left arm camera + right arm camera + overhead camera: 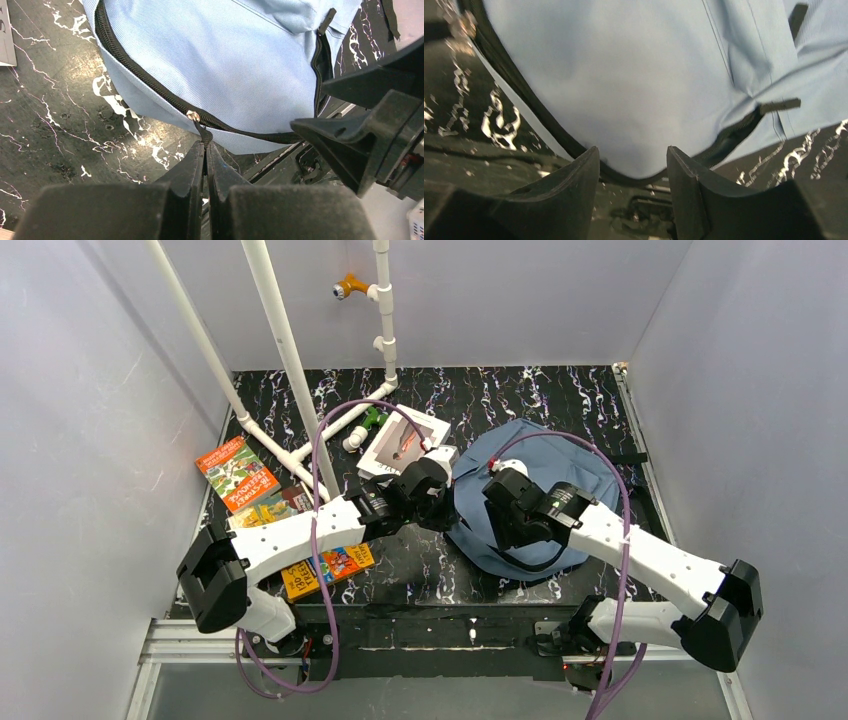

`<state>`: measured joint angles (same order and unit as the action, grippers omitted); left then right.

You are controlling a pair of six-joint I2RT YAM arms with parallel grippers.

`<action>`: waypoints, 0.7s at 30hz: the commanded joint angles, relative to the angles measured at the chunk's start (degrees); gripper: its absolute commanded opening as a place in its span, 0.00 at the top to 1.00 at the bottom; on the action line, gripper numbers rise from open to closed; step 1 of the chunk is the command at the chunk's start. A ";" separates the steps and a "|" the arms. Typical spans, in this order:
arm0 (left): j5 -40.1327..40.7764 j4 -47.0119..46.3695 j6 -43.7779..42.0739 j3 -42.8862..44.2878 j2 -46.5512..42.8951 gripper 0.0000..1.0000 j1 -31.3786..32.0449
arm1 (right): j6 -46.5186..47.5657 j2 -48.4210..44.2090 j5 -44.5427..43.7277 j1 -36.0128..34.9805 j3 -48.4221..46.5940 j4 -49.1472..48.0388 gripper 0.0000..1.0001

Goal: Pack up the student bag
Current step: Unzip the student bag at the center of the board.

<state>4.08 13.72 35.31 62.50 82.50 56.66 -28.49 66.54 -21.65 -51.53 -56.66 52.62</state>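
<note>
The student bag (585, 468) is a dusty-blue backpack lying flat on the black marbled table, right of centre. It also fills the left wrist view (225, 60) and the right wrist view (624, 75). My left gripper (445, 508) is at the bag's left edge and is shut on the black zipper pull (202, 131) of the partly open black zipper (145, 80); the fingertips (198, 152) pinch the pull's end. My right gripper (505, 525) (631, 156) is open over the bag's near edge, with blue fabric and zipper trim showing between the fingers (581, 167).
Books lie at the left: an orange-green one (236, 472), one under it (268, 506), an orange one (330, 566) near the front, and a white one (405, 443) just behind the left gripper. White pipes (290, 370) slant over the table's left half. Grey walls enclose the table.
</note>
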 commanded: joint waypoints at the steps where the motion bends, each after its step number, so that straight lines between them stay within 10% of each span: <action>1: 1.74 -0.43 -1.47 1.41 -1.58 1.00 -1.03 | 1.45 0.07 2.48 -1.94 -3.27 12.32 0.40; 21: -0.72 -1.12 -0.16 0.53 -3.28 1.00 -1.38 | -0.59 5.72 -19.85 -12.05 0.51 -5.70 0.42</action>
<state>3.79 13.54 34.98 62.48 82.50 55.55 -28.58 73.67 -30.26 -62.83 -57.91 57.04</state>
